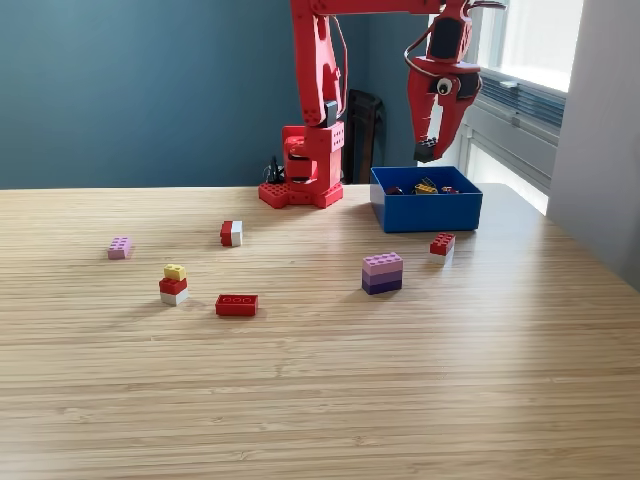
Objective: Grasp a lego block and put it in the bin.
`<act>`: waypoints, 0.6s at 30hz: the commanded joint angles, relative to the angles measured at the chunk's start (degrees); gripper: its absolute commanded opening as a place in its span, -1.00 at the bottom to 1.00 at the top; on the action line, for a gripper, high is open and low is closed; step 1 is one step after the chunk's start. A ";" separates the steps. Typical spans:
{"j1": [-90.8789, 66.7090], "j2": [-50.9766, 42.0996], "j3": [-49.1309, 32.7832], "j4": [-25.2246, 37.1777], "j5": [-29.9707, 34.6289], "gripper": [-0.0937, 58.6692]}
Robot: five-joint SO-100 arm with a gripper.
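We see a wooden desk (pixel 320 400) carrying scattered lego blocks (pixel 237 305). The blue bin (pixel 425 213) and the arm's red base (pixel 300 193) sit near its far edge.
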 commanded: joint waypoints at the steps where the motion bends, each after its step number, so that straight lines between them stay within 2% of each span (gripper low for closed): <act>1: -0.53 2.20 1.41 -2.90 -1.14 -0.99; 12: -0.18 2.20 10.11 -13.54 -5.10 -0.99; 18: 0.00 2.20 11.34 -15.56 -6.59 -0.97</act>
